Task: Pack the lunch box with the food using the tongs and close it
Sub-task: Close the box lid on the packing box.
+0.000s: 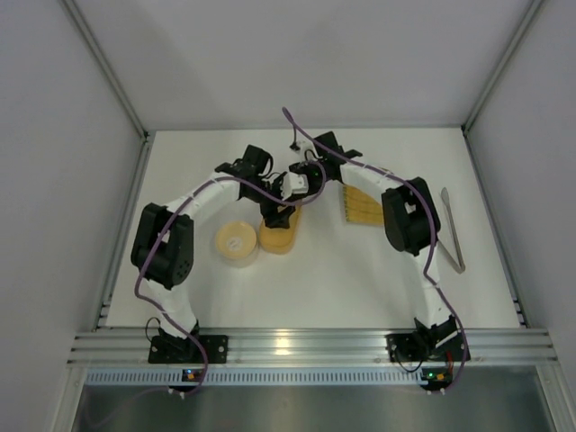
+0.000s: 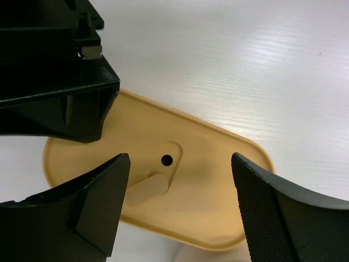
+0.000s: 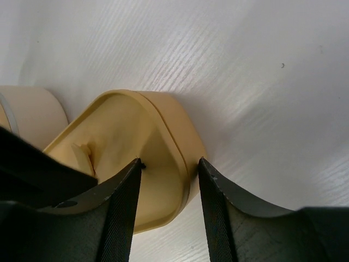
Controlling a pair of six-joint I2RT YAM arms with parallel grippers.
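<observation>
Lunch box (image 1: 279,232): mid-tabletop, under both wrists. Lid (image 2: 202,185) lies on top of it, vent hole and tab facing up. Cannot tell whether it is pressed home all round.

Right hand (image 3: 169,161): fingers about half apart, straddling one rounded end of the box, one on the lid side and one on the outer wall. Both look to be in contact, so I read this as a grip on the box.

Left hand (image 2: 181,164): spread wide above the lid with a finger on either side. No contact visible; it holds nothing.

Tin (image 1: 236,243): just left of the box, tan lid on.

Tray (image 1: 360,209): right of the box and slightly farther, partly under the right arm. The part that shows carries no food.

Tongs (image 1: 453,232): flat on the tabletop (image 1: 360,270) at the right edge, well apart from both hands.

Food: none visible in any view.

Progress (judgement): packing looks done, as no food is out and the tongs are set aside. The closing step is in hand. What is left is seating the lid fully, if it is not already, then letting go.
</observation>
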